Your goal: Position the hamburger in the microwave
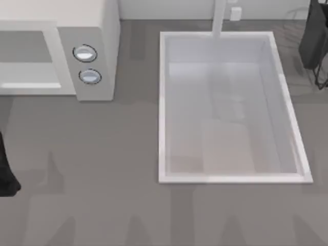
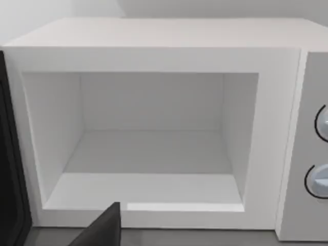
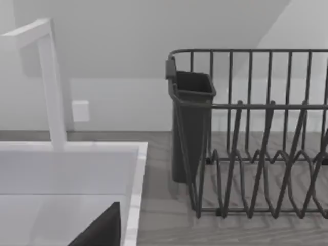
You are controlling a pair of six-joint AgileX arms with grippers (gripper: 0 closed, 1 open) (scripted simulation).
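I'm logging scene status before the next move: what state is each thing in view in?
microwave: door open, cavity bare.
sink basin: nothing inside.
faucet: upright at the sink's back edge, no water running.
dish rack: upright on the counter, no dishes.
utensil cup: hung on the rack's end.

Open, bare microwave (image 2: pixel 154 154) cavity; door (image 2: pixel 10 169) swung aside.
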